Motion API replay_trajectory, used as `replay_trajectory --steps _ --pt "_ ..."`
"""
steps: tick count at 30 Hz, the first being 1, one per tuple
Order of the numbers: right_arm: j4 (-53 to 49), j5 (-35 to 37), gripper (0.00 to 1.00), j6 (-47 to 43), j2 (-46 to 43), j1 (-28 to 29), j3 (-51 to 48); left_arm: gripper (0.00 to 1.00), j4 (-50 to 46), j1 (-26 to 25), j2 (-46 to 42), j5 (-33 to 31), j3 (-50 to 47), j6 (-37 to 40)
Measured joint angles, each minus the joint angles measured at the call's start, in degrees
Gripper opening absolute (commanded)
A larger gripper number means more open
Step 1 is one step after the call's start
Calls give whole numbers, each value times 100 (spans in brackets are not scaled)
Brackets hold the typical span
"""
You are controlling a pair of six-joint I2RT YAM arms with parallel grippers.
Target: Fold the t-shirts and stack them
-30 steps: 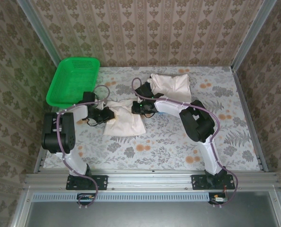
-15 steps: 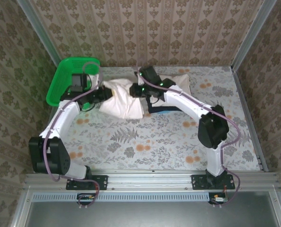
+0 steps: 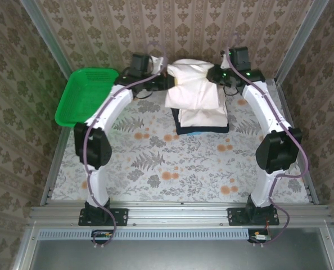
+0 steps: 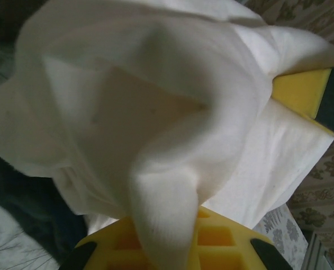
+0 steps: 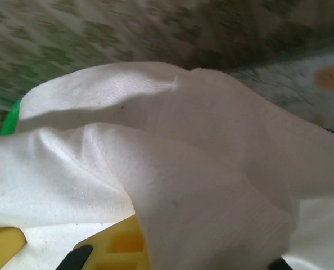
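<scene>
Top view: the left end effector (image 3: 166, 80) and right end effector (image 3: 215, 76) are each pinched tight on a side of the cream t-shirt (image 3: 192, 87). It's stretched between them, overlapping the folded cream shirt (image 3: 203, 118) and navy shirt (image 3: 181, 130) stacked on the tabletop (image 3: 172, 163).

Left wrist: cloth bunched over the yellow fingers (image 4: 223, 237).

Right wrist: same deal, fabric draped across its fingers (image 5: 119, 243).

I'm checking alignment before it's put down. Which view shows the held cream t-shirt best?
Top external: the whole cream t-shirt spans between the left gripper and right gripper, both shut on it, overlapping the far edge of the folded stack. The wrist views give close-up bunched folds of it over yellow fingers.
</scene>
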Motion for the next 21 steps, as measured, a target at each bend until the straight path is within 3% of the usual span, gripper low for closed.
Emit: replay_trajectory --steps 7,10,13,14,21 --pt "-11 -879 0 -127 1145 -732 -170 0 -227 -365 1016 -48 380 -225" --pt "-46 -1174 7 -175 1547 -815 -111 12 -299 -348 1130 -149 411 -256" --pt "-105 -1276 23 -286 1635 -815 -2 37 -450 -348 1187 -238 538 -273" --pt "-140 -1259 24 -321 1635 -822 74 48 -525 -328 1189 -264 564 -271" --pt "-256 -719 42 -597 1349 -896 109 56 -811 -55 1187 -520 599 -201"
